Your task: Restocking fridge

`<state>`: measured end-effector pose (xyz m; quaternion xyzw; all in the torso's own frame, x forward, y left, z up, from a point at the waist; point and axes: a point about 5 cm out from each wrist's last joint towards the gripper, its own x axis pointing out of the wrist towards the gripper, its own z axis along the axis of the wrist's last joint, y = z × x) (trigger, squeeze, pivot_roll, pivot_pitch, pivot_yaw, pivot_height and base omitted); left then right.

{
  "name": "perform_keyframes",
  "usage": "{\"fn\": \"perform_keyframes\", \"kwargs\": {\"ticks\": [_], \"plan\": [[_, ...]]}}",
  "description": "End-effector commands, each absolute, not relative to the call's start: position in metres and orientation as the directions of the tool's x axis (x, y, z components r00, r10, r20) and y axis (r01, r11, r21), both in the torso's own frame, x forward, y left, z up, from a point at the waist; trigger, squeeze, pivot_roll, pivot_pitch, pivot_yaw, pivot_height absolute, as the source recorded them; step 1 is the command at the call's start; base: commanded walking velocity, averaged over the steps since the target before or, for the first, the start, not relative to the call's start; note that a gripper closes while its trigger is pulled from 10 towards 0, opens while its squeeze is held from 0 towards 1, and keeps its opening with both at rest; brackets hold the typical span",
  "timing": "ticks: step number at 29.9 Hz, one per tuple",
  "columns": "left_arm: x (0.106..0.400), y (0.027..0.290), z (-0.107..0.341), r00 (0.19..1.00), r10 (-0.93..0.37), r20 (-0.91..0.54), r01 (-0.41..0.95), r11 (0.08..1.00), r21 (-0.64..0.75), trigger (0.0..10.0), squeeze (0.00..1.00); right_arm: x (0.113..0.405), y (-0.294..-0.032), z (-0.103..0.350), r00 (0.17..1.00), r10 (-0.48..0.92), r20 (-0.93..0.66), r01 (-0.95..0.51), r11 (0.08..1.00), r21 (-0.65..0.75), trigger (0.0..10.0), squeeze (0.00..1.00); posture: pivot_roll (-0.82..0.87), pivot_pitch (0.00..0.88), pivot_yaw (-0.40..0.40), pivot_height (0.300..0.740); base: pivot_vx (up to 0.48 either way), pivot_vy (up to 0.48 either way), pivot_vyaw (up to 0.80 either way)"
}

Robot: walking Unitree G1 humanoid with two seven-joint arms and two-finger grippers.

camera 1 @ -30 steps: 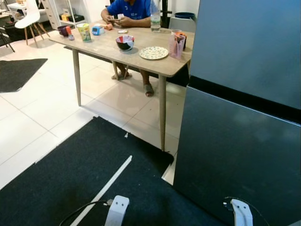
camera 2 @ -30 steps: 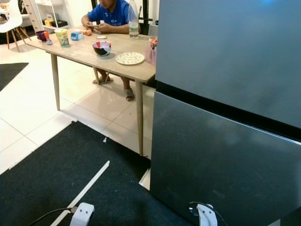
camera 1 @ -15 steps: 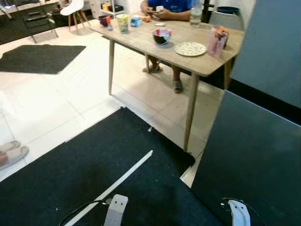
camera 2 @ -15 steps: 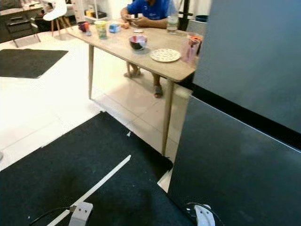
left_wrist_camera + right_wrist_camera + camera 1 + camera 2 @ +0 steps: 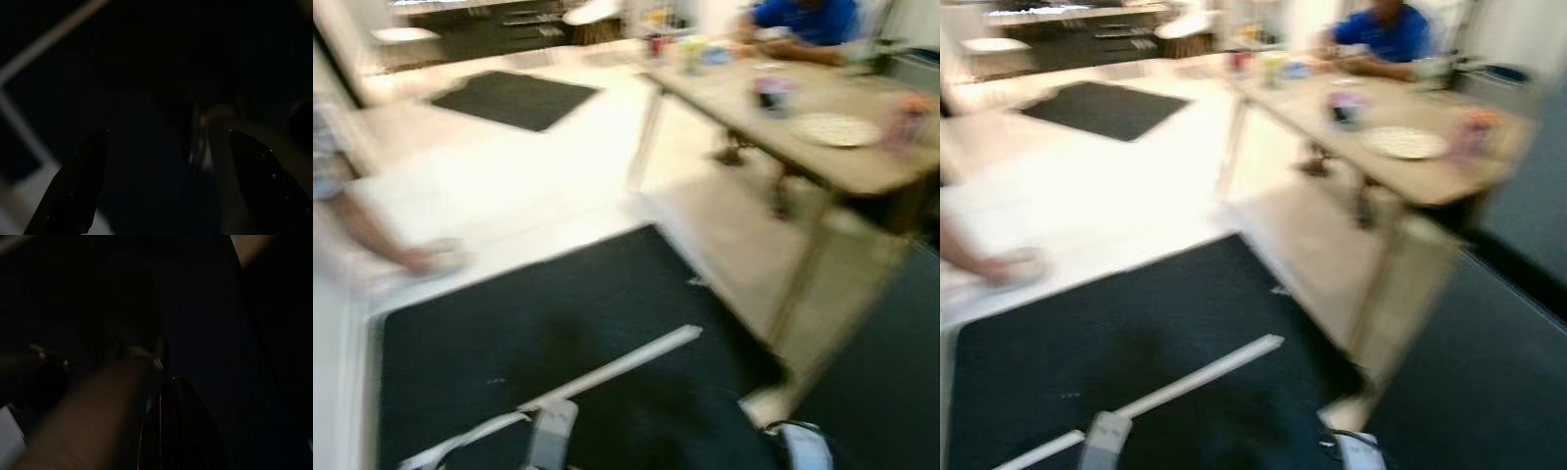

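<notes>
My view is blurred as I walk. The fridge stands at my right, its dark door shut; the table with a bowl and plate is ahead to the right. Both arms hang idle over the mat. My left claw is spread wide, holding nothing; whether my right claw is open, I cannot tell. The fridge door looks smooth, stiff and heavy; I'd pull at its edge, which is well apart from either claw.

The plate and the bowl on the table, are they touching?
Apart. The right eye view, though blurred, shows bare tabletop between the plate and the bowl on the table.
</notes>
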<state>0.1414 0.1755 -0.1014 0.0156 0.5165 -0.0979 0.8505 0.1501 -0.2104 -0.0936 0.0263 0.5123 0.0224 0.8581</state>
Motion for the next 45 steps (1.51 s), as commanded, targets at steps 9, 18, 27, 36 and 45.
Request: {"fn": "perform_keyframes", "kwargs": {"ticks": [9, 18, 27, 36, 45], "plan": [[0.1459, 0.1746, -0.0998, 0.45, -0.168, -0.877, 0.181, 0.979, -0.095, 10.0, 0.0, 0.144, -0.2109, -0.0965, 0.453, 0.028, -0.891, 0.0, 1.0, 0.031, 10.0, 0.0, 0.02, 0.0, 0.01, 0.74, 0.0, 0.0, 0.16], [0.1454, 0.1737, -0.0998, 0.451, -0.182, -0.874, 0.182, 0.977, -0.11, 10.0, 0.0, 0.1425, -0.2117, -0.097, 0.445, 0.022, -0.895, -0.019, 1.0, 0.015, 10.0, 0.0, 0.02, 0.0, 0.006, 0.74, 0.101, 0.0, 0.0], [0.144, 0.1739, -0.1001, 0.447, -0.19, -0.874, 0.186, 0.976, -0.116, 10.0, 0.0, 0.1384, -0.2119, -0.0987, 0.426, 0.009, -0.905, -0.04, 0.999, -0.009, 10.0, 0.0, 0.02, 0.0, 0.005, 0.74, 0.341, 0.0, 0.0], [0.144, 0.1724, -0.1002, 0.445, -0.197, -0.874, 0.191, 0.974, -0.122, 10.0, 0.0, 0.1406, -0.2117, -0.098, 0.427, 0.008, -0.904, -0.049, 0.999, -0.014, 10.0, 0.0, 0.02, 0.0, 0.003, 0.74, 0.358, 0.0, 0.0], [0.1454, 0.1715, -0.0997, 0.447, -0.202, -0.871, 0.198, 0.972, -0.124, 10.0, 0.0, 0.1398, -0.2125, -0.0983, 0.421, -0.003, -0.907, -0.045, 0.999, -0.025, 10.0, 0.0, 0.02, 0.0, 0.003, 0.74, 0.355, 0.0, 0.0]]}}
